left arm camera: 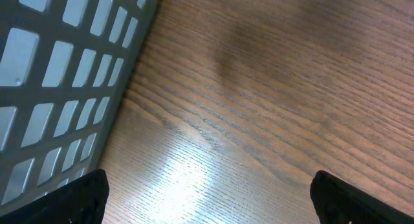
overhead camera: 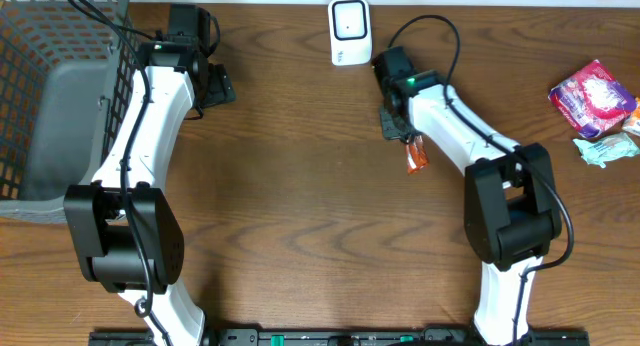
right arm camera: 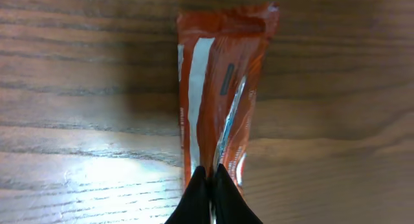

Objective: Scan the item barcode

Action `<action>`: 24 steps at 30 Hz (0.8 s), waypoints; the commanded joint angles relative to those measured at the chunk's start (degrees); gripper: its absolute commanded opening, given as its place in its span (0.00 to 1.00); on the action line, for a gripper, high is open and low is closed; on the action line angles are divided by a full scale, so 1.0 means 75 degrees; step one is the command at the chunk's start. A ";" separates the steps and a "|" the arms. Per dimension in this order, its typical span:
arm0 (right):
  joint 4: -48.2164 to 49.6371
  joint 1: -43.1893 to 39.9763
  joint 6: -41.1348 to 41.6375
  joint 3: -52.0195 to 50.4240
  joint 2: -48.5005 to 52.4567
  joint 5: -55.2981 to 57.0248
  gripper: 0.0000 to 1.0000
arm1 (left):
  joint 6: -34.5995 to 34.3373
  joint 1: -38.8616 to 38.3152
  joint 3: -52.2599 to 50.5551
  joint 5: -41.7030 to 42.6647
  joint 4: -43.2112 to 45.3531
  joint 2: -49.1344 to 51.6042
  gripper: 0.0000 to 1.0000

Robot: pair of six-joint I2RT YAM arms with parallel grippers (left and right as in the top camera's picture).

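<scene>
The item is an orange and white snack packet (overhead camera: 417, 156), lying lengthwise over the wooden table just below the white barcode scanner (overhead camera: 349, 31). My right gripper (overhead camera: 405, 136) is shut on the packet's middle. In the right wrist view the packet (right arm camera: 220, 75) stretches away from the pinched black fingertips (right arm camera: 201, 185) of that gripper (right arm camera: 212, 175). No barcode is readable on the face that shows. My left gripper (overhead camera: 215, 86) stands open and empty beside the grey basket (overhead camera: 40, 46); in its own view this gripper (left arm camera: 210, 198) hovers over bare wood.
The basket wall (left arm camera: 58, 75) fills the left side of the left wrist view. A purple and pink packet (overhead camera: 592, 96) and a pale green wrapper (overhead camera: 608, 146) lie at the table's right edge.
</scene>
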 commanded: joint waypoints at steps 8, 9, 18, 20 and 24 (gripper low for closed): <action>0.0207 0.0548 0.0341 0.0032 -0.0172 0.1323 0.01 | 0.0017 0.0003 -0.0044 -0.0070 -0.0020 -0.0038 0.99; 0.0271 0.0577 0.0341 -0.0044 -0.0140 0.1513 0.01 | 0.0017 0.0003 -0.0044 -0.0070 -0.0020 -0.0038 0.99; 0.0411 0.0644 0.0568 -0.0172 0.0189 0.1751 0.01 | 0.0017 0.0003 -0.0044 -0.0070 -0.0023 -0.0038 0.99; 0.0440 0.0688 0.0568 -0.0172 0.0189 0.1655 0.01 | 0.0017 0.0003 -0.0044 -0.0070 -0.0023 -0.0038 0.99; 0.0423 0.0787 0.0568 -0.0143 0.0187 0.1582 0.01 | 0.0017 0.0003 -0.0044 -0.0070 -0.0020 -0.0038 0.99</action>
